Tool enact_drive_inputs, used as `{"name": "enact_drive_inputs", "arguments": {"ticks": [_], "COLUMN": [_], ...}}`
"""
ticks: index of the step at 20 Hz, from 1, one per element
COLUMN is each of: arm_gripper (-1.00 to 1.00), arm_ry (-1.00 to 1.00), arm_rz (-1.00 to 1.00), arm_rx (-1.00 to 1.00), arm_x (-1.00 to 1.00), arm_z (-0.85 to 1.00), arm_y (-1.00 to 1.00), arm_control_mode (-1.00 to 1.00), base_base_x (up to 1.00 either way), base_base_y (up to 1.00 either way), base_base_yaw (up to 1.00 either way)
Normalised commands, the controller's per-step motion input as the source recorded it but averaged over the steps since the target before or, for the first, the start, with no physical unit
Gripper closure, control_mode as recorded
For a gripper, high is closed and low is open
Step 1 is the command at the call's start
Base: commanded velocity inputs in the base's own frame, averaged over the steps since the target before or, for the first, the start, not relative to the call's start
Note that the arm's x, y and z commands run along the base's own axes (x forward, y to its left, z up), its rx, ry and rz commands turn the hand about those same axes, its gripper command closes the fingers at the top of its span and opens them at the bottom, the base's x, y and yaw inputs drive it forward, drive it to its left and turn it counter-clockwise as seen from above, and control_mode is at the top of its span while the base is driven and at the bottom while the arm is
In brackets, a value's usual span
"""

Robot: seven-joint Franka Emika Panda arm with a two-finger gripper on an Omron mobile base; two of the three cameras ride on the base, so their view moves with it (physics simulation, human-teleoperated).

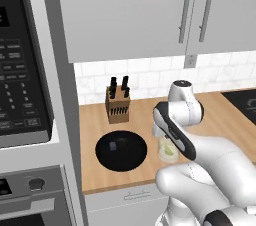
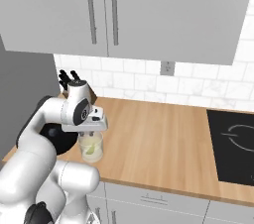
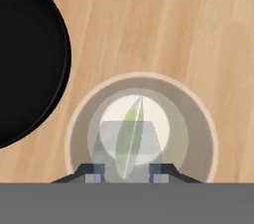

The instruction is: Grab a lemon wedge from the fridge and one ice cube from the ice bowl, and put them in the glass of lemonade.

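While the arm reached over the wooden bench, the gripper hung directly above the glass of lemonade, pointing straight down into it. Hand view showed the two fingertips apart, one at each side of a greyish translucent ice cube lying between them over the glass mouth. Couldn't tell whether the pads were touching the cube or just clear of it, so grip state unresolved.

Lemon wedge sat inside the glass, pale yellow-green, seen edge-on through the cube.

Ice bowl sat on the bench just beside the glass, close but not touching, on the side toward the oven stack. One small grey cube was visible in it in the left base view.

Knife block stood behind the bowl against the white tile wall. Black cooktop was set into the bench well apart from the glass, on the far side. Grey upper cabinets hung above.
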Motion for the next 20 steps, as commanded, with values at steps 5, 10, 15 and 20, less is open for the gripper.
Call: {"name": "enact_drive_inputs", "arguments": {"ticks": [5, 10, 15, 20], "arm_gripper": [1.00, 1.00, -1.00, -1.00], "arm_ry": [0.05, 0.04, 0.00, 0.00], "arm_rz": [0.00, 0.00, 0.00, 0.00], "arm_rx": [0.00, 0.00, 0.00, 0.00], "arm_x": [0.15, 0.06, 0.00, 0.00], "arm_z": [0.00, 0.00, 0.00, 0.00], "arm_y": [-0.08, -0.05, 0.00, 0.00], "arm_control_mode": [-1.00, -1.00, -1.00, -1.00], "base_base_x": [0.00, 0.00, 0.00, 0.00], "base_base_y": [0.00, 0.00, 0.00, 0.00], "base_base_yaw": [0.00, 0.00, 0.00, 0.00]}}
